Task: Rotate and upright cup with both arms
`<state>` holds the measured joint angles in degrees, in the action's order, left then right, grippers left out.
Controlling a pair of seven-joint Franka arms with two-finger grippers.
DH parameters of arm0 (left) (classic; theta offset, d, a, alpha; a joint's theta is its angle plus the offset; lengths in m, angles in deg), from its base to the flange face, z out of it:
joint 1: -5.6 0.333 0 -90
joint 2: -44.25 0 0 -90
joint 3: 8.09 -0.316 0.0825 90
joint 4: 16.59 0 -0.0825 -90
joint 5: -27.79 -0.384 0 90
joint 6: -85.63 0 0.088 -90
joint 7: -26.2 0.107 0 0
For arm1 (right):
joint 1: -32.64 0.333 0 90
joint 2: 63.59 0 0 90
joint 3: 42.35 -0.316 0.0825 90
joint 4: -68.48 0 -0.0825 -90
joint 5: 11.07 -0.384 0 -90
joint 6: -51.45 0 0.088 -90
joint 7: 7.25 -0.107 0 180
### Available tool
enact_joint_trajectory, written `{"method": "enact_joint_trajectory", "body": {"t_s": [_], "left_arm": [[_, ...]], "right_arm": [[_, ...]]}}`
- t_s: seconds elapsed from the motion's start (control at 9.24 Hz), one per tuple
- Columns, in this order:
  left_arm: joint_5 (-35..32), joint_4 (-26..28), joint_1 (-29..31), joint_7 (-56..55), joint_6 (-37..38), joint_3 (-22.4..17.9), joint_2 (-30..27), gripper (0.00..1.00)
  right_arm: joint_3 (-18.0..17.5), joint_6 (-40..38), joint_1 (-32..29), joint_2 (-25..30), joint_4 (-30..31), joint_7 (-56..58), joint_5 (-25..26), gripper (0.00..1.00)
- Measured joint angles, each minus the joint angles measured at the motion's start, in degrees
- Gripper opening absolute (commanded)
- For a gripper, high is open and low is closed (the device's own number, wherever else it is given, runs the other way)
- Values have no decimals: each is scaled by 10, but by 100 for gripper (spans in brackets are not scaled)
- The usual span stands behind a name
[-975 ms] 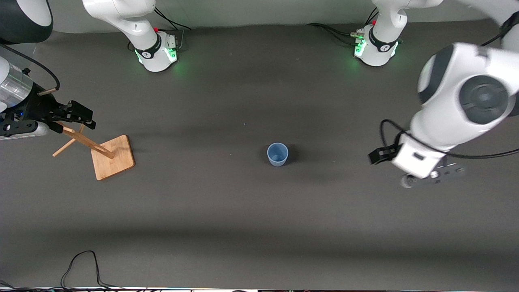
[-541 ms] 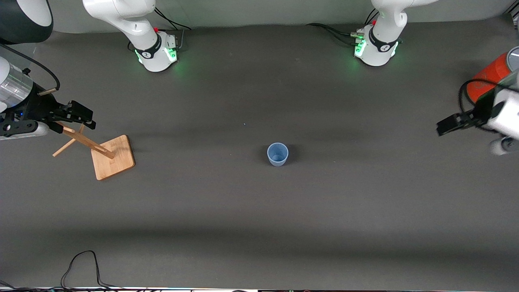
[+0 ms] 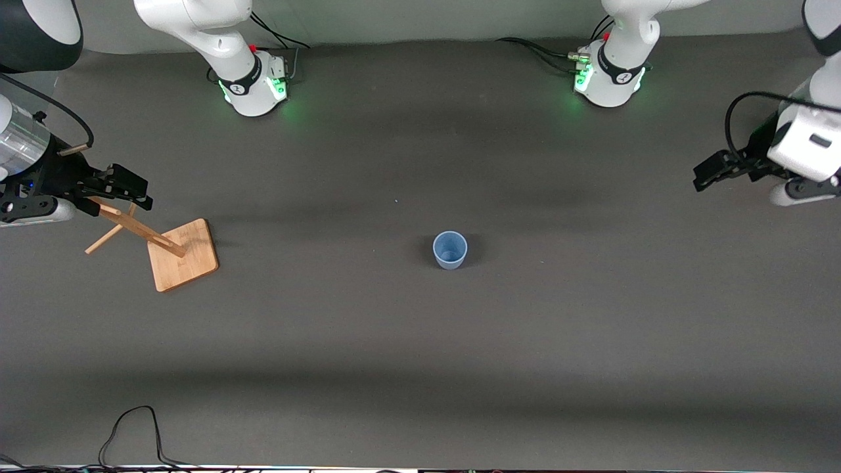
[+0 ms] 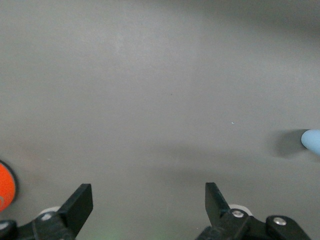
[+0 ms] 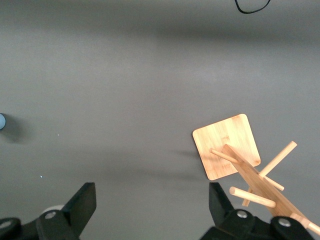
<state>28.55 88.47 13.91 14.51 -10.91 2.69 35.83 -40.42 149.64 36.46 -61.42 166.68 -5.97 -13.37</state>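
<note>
table: dark grey matt cover, looks like felt or soft mat, fine even texture, no sheen. cup, centre of the table: light-blue plastic, smooth, slight satin look, thin wall. rack, at 9 o'clock from the cup: light bamboo-like wood, square base with visible grain, sanded smooth, unvarnished look; round pegs of the same pale wood. arm shells: glossy white plastic with dark grey bands. left gripper and right gripper: black matt fingers, plastic-looking, small bright metal screws by them. orange thing at the left wrist view's edge: glossy finish, material can't be told.
</note>
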Motion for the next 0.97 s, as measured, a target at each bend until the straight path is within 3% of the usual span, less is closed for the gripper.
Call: {"method": "enact_joint_trajectory", "body": {"t_s": [0.32, 0.97], "left_arm": [[-8, -13, -6, 9, 39, 2, -11, 100], [-44, -19, -11, 18, 41, 8, -6, 100]], "right_arm": [[0, 0, 0, 0, 0, 0, 0, 100], [0, 0, 0, 0, 0, 0, 0, 100]]}}
